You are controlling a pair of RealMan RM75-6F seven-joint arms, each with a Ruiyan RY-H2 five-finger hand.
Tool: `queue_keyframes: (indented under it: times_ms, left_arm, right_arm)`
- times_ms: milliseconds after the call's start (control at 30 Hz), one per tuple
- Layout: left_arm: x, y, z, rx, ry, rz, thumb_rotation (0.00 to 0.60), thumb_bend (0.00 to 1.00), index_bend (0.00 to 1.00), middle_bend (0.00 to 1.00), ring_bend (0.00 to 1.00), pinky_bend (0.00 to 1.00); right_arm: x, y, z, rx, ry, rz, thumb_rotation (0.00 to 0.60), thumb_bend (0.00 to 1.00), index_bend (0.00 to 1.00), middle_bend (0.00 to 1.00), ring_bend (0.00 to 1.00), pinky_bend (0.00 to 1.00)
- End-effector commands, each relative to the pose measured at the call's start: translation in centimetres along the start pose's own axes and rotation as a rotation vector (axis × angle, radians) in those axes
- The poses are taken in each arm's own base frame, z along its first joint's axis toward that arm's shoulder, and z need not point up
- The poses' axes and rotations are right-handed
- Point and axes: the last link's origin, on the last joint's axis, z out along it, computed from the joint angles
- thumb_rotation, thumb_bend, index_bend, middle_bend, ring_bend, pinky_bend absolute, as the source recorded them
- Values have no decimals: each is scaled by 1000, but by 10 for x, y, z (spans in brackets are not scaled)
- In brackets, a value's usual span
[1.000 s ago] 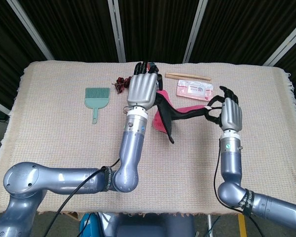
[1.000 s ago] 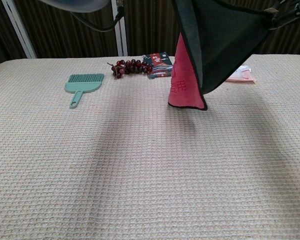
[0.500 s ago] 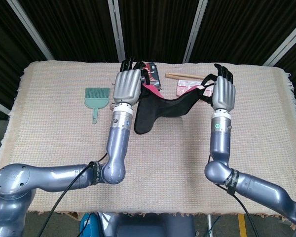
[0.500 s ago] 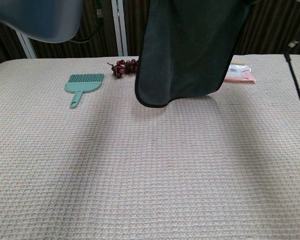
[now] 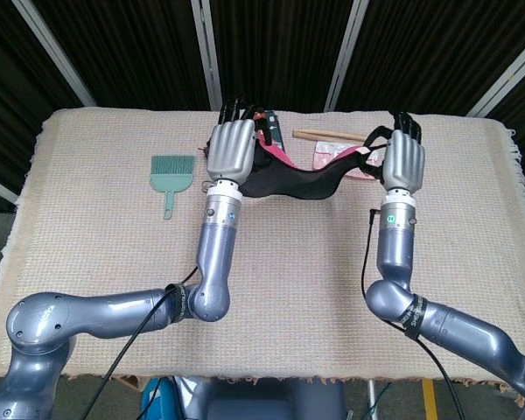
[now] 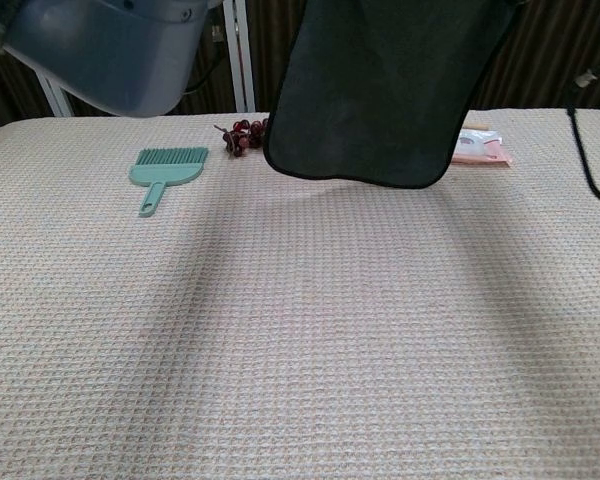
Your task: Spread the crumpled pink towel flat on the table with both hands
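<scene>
The towel (image 5: 290, 179) hangs stretched in the air between both hands, above the counter (image 5: 105, 236) toward 12 o'clock. The left hand (image 5: 231, 150) grasps its 9 o'clock corner and the right hand (image 5: 402, 162) its 3 o'clock corner. Judged next: lower it and lay it flat.

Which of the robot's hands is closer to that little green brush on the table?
The left. The left hand is raised just right of the green brush, holding one end of the towel. The right hand holds the towel's other end, farther right.
</scene>
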Motion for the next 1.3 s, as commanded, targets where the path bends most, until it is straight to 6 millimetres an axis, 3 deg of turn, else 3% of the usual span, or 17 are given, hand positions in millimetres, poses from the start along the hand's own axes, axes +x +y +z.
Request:
queue_keyframes:
  times_ms: [33, 100, 167, 367, 567, 700, 967, 1300]
  left_arm:
    - [-5, -2, -3, -5, -2, -9, 600, 765, 875, 211, 0, 0]
    - [-10, -6, -7, -5, -13, -11, 600, 765, 875, 211, 0, 0]
    - [-15, -12, -13, 0, -29, -22, 600, 765, 875, 211, 0, 0]
    - [-28, -37, -43, 10, -83, -39, 600, 765, 875, 211, 0, 0]
    - [-32, -61, -72, 8, -126, -50, 600, 765, 875, 211, 0, 0]
    - [-35, -73, -90, 5, -154, -62, 600, 765, 875, 211, 0, 0]
    - [-41, -83, -121, -11, -199, -88, 600, 765, 875, 211, 0, 0]
    - [-48, -98, -149, -9, -244, -88, 600, 765, 874, 210, 0, 0]
  right_arm:
    - [1, 5, -9, 13, -11, 9, 600, 527, 712, 140, 0, 0]
    - [7, 11, -6, 2, -2, 7, 600, 527, 712, 140, 0, 0]
    - [0, 10, -7, 5, -31, -3, 600, 527, 712, 140, 0, 0]
    - [-8, 39, -48, -3, -77, -20, 600, 527, 712, 140, 0, 0]
    - [-7, 56, -70, -15, -97, -40, 600, 527, 712, 140, 0, 0]
    - [-16, 57, -88, -2, -130, -52, 600, 526, 712, 140, 0, 0]
    - [-19, 76, -117, -18, -168, -76, 600, 527, 711, 140, 0, 0]
    - [-28, 86, -140, -28, -215, -84, 600, 526, 712, 140, 0, 0]
